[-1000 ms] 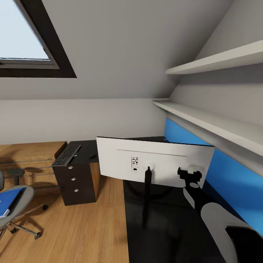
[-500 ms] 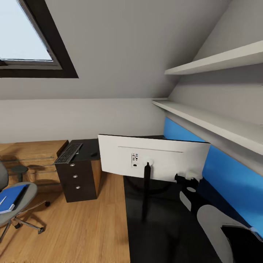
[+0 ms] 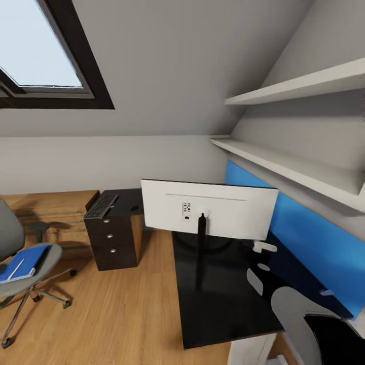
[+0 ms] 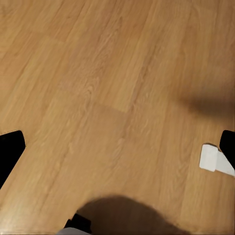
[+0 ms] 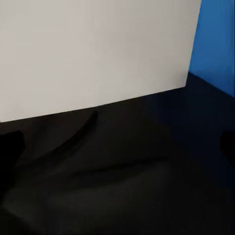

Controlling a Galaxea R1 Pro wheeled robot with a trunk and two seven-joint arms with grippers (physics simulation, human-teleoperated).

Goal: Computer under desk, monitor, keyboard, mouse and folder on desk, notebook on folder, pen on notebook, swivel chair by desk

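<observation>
While the head camera has swung and pulled back over the last second, so that the whole picture has shifted, the real change is at the right: the right gripper (image 3: 264, 247), a second ago dark against the monitor's lower corner, now sits below that corner and apart from the panel. Going left to right, the swivel chair (image 3: 15, 263) stands on the wood floor (image 3: 121, 314) with the blue folder (image 3: 23, 261) on its seat and the pen (image 3: 15, 269) lying across it; the keyboard (image 3: 101, 206) lies on the drawer end of the desk (image 3: 218, 289), with a small dark shape just beside it, probably the mouse (image 3: 134, 207); the monitor (image 3: 209, 209) stands upright on the desk, white back to the camera. The right gripper's fingers appear spread at the wrist view's edges with nothing between them; the left gripper likewise holds nothing above bare floor. Judging by this, the monitor step looks finished, and the folder remains to fetch
</observation>
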